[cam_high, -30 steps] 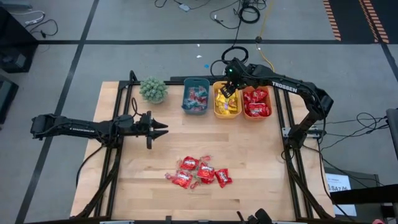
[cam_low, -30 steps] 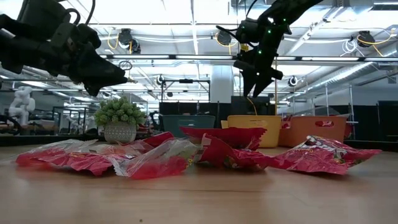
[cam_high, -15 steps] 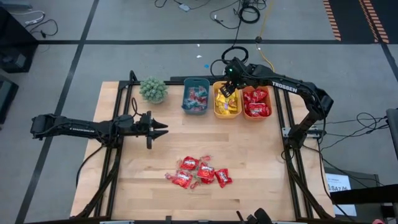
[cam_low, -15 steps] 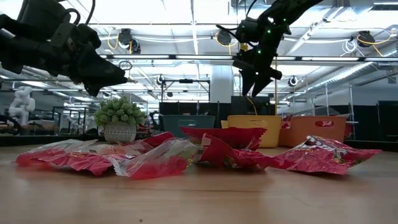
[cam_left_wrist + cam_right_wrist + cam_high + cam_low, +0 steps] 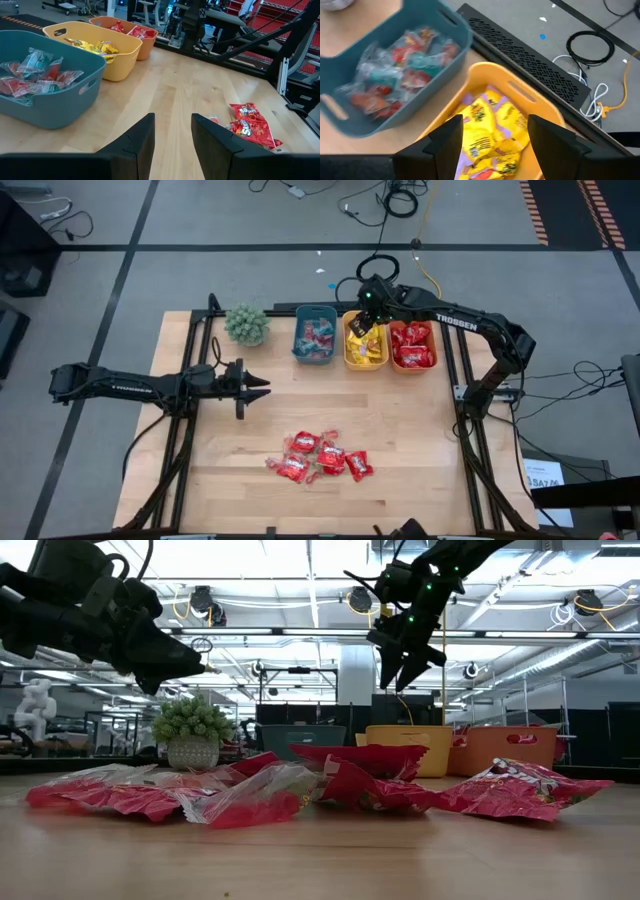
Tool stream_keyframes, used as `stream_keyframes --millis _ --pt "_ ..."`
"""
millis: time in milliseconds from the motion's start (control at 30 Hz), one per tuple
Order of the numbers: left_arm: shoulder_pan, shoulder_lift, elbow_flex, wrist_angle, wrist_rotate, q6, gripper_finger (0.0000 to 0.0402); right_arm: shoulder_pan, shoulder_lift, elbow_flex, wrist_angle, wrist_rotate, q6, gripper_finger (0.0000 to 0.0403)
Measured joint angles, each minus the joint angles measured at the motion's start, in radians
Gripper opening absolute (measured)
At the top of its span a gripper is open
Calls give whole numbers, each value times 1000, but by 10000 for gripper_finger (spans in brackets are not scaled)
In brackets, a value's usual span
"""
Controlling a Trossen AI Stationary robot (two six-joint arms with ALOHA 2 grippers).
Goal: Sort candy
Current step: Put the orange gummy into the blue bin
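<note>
A heap of shiny red candy packets (image 5: 320, 458) lies on the table near its near edge, also seen in the low view (image 5: 300, 790) and the left wrist view (image 5: 250, 127). Yellow packets (image 5: 492, 132) fill the yellow bin (image 5: 364, 342). Pale blue and pink pieces (image 5: 400, 70) lie in the teal bin (image 5: 314, 334), and red packets in the orange bin (image 5: 413, 346). My right gripper (image 5: 362, 326) hangs open above the yellow bin, holding nothing (image 5: 495, 135). My left gripper (image 5: 258, 387) is open and raised over the table's left part, away from the candy.
A small green spiky plant (image 5: 247, 324) in a pot stands at the far left corner beside the teal bin. The three bins line the table's far edge. Bare wood (image 5: 350, 405) lies between the bins and the red heap.
My right gripper has moved a little toward the table's left and far edge over the yellow bin, staying open. The candy and my left arm have kept still.
</note>
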Motion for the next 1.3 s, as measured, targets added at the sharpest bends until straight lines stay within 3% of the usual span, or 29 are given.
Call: stream_keyframes --millis 467,700,833,967,1100,1300 --pt "0 0 0 0 19 -1 136 313 0 0 -1 -3 -42 182" --pt "0 0 0 -34 19 -2 136 429 0 0 -149 -3 155 191" --pt "0 0 0 -106 20 -2 136 480 0 0 -259 -1 300 218" --pt "0 0 0 -183 20 -2 136 545 8 0 -256 -1 399 253" --pt "0 0 0 -199 23 -2 136 621 35 0 -194 1 347 278" --pt "0 0 0 -183 23 -1 136 720 134 0 -54 -6 57 276"
